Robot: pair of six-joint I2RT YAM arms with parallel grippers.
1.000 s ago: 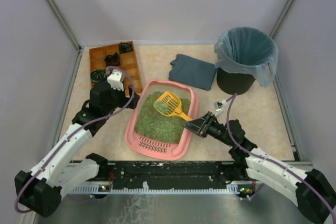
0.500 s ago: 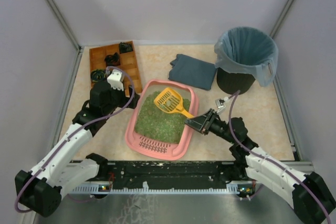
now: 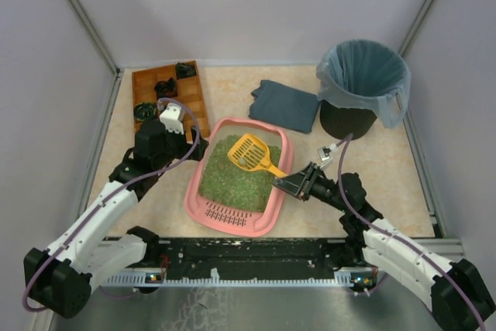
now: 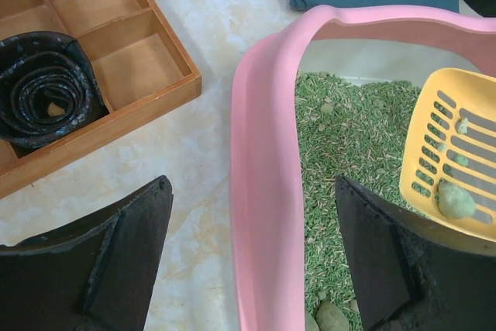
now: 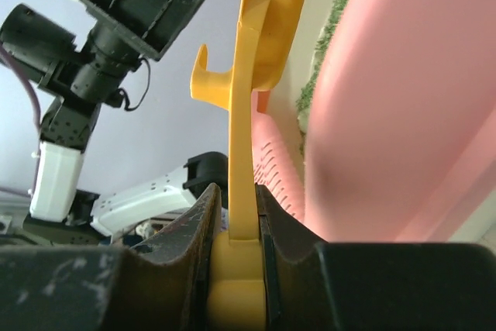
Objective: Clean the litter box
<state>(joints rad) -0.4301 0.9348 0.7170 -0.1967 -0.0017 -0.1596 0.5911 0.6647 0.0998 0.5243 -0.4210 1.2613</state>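
The pink litter box (image 3: 232,218) holds green litter in the middle of the table. A yellow slotted scoop (image 3: 249,151) hangs over the litter, its handle pinched in my right gripper (image 3: 298,184), which is shut on it (image 5: 236,207). In the left wrist view a greenish clump (image 4: 456,201) lies in the scoop (image 4: 453,160). My left gripper (image 4: 252,184) is open and straddles the box's left rim (image 4: 260,253) without touching it, one finger outside and one over the litter. It sits at the box's far left corner (image 3: 194,149). Another clump (image 4: 332,317) rests in the litter.
A brown wooden compartment tray (image 3: 167,98) with black rolls (image 4: 46,87) stands at the back left. A folded blue-grey cloth (image 3: 285,105) lies behind the box. A black bin with a blue-grey bag (image 3: 363,87) stands at the back right.
My right gripper has barely moved. The left arm has barely moved.
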